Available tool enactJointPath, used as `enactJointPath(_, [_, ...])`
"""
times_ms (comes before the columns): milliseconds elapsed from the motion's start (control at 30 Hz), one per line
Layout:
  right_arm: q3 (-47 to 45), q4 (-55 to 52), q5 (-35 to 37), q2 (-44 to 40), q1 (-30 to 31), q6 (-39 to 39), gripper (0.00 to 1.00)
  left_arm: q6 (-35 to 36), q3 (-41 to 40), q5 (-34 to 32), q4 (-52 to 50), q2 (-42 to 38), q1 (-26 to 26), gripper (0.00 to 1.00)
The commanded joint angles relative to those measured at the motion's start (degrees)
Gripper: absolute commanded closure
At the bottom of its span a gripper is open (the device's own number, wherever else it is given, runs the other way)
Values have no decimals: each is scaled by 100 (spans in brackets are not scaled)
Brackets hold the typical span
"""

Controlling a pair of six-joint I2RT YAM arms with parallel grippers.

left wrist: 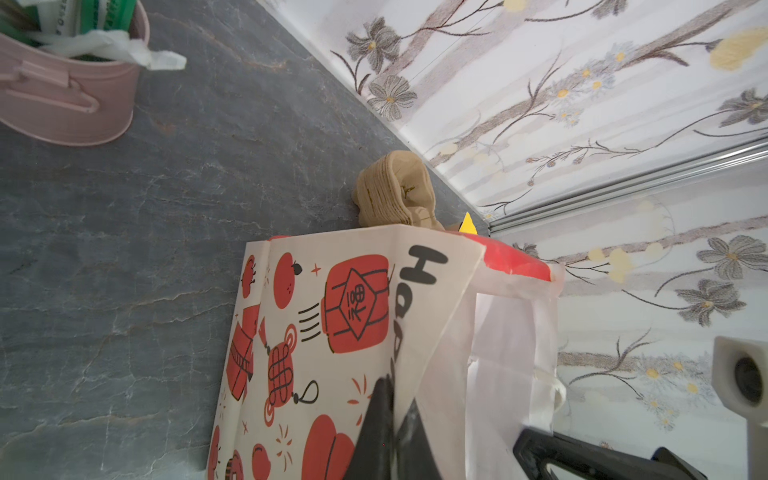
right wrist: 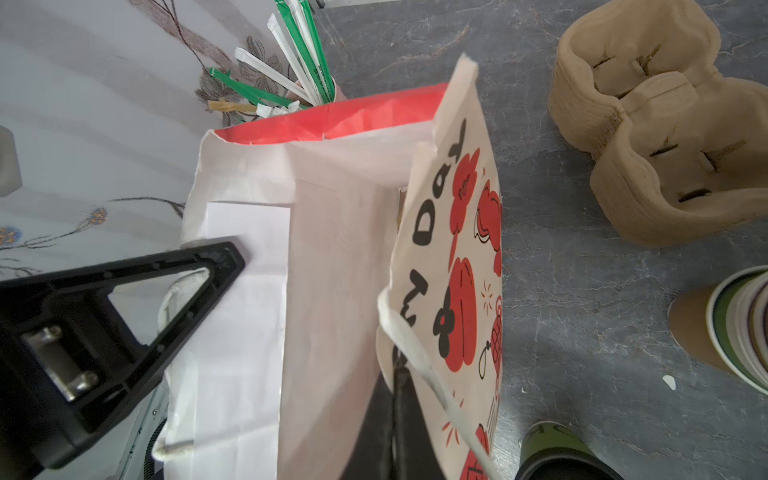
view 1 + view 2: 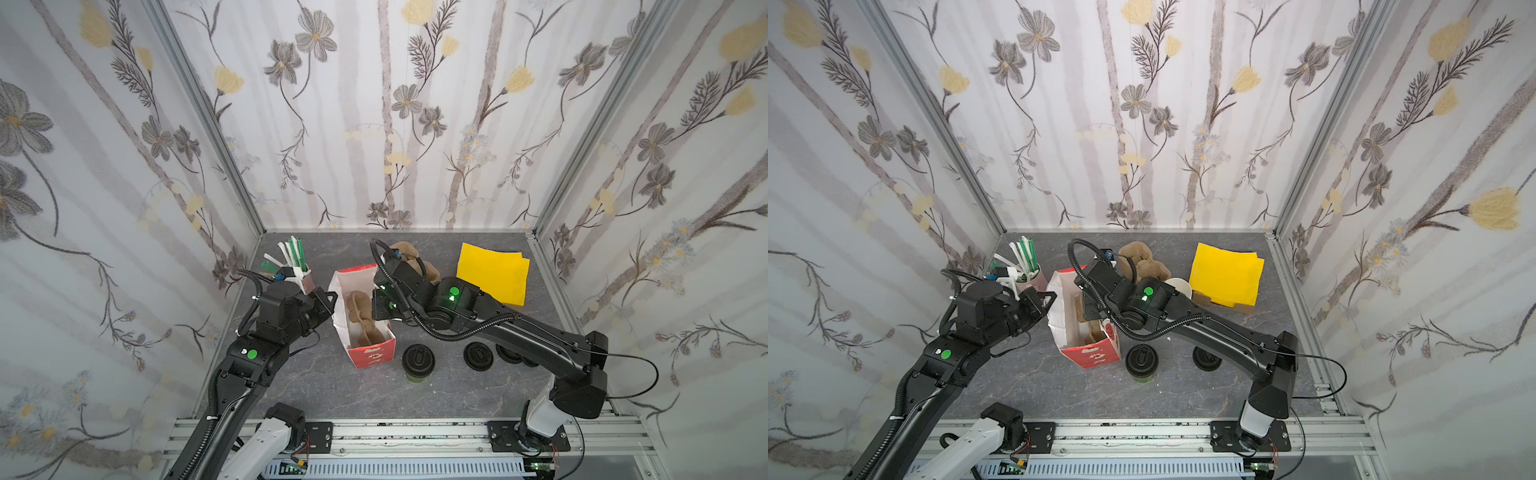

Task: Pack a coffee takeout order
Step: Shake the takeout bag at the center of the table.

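Now | left gripper (image 1: 390, 401) clamped tight on paper bag (image 3: 374, 355) wall | right gripper (image 2: 395, 376) pinching opposite wall | lidded cup (image 3: 418, 362) just beside bag

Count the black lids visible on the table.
3: a lid on the green cup, a loose lid beside it, another partly under the right arm; more may be hidden.

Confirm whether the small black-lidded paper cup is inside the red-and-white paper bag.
No, the black-lidded cup stands on the grey table beside the paper bag.

Black lettering on the paper bag (image 2: 451, 232) reads "Day" on one printed side. Another side shows "Ha", the rest hidden.
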Motion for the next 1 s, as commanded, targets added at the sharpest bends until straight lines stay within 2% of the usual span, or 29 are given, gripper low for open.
enactJointPath(0, [181,-359,-107,159,-19,155,100,-278,-51,32,-32,44,-15,100])
enactJointPath(67, [304,-444,-243,245,-47,151,100,-297,-141,19,-41,44,-20,100])
enactJointPath(100, [367,-462,-322,266,-55,148,94,-297,-189,12,-41,28,-25,100])
enactJointPath(167, [511,-495,-377,267,-63,147,75,-297,-272,-6,-42,-7,-32,100])
enactJointPath(300, [1022,-837,-242,237,-64,158,53,-297,-368,-15,-46,-60,-30,100])
enactJointPath(433, [1510,-1148,-157,243,-25,160,46,-307,-406,-15,-41,-99,-40,100])
enactJointPath(533, [1688,-1315,-206,347,83,162,46,-315,-361,-15,-36,-105,-34,100])
enactJointPath(800, [1946,-1319,-687,1055,367,164,64,-279,-342,-120,-41,-131,-36,100])
enactJointPath(967, [2312,-1506,-346,1762,363,285,73,-348,-410,-190,-41,-184,-41,100])
